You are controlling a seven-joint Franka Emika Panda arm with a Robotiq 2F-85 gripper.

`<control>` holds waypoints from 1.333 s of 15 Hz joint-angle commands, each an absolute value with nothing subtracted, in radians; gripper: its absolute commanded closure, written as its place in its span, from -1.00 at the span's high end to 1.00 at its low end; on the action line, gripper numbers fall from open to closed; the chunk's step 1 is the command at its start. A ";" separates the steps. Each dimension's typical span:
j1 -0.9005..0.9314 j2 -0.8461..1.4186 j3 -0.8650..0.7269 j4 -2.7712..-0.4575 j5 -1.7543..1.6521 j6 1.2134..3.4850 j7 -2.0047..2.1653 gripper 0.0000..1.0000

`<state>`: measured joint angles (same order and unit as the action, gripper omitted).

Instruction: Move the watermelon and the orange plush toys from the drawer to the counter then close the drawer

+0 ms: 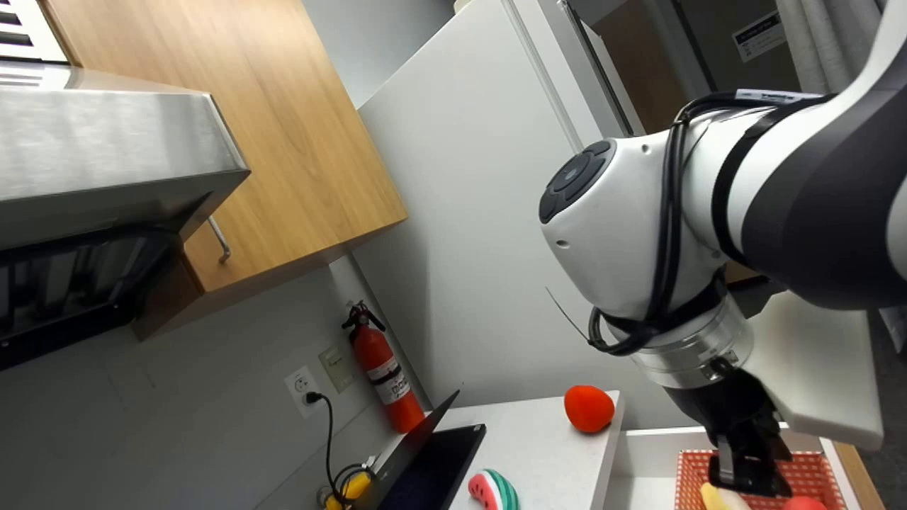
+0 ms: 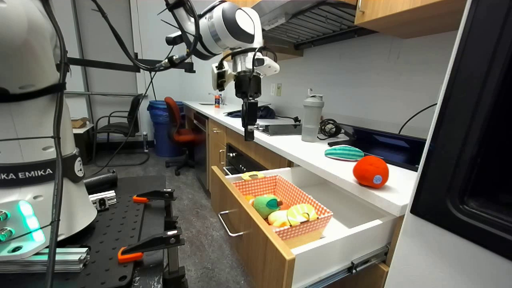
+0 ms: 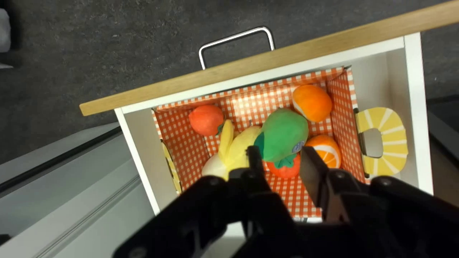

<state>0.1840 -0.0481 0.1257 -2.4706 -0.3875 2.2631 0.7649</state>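
Note:
The watermelon (image 1: 494,490) lies on the white counter (image 1: 538,432), its green striped rind (image 2: 344,153) showing in both exterior views. Near the counter's edge sits the round orange plush toy (image 2: 371,172), apart from the watermelon. Below it the drawer (image 2: 340,252) is pulled out, its wooden front (image 3: 251,67) crossing the wrist view. My gripper (image 3: 280,156) points down high above the drawer. Its fingers are partway apart, and only the drawer's contents far below show in the gap. In an exterior view the gripper (image 2: 249,134) hangs well clear of both toys.
A checkered basket (image 3: 340,107) in the drawer holds several plush toys, among them a green one (image 3: 285,132), a banana (image 3: 229,154) and an orange half (image 3: 324,148). A shaker bottle (image 2: 312,118) and a dark laptop (image 1: 439,453) stand on the counter. A fire extinguisher (image 1: 386,368) is behind.

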 commanded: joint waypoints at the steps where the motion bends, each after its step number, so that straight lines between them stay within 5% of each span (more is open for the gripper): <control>1: 0.178 -0.120 0.151 -2.541 -0.306 2.259 0.690 -0.91; 20: 0.197 -0.156 0.232 -2.694 -0.070 2.274 0.594 -1.00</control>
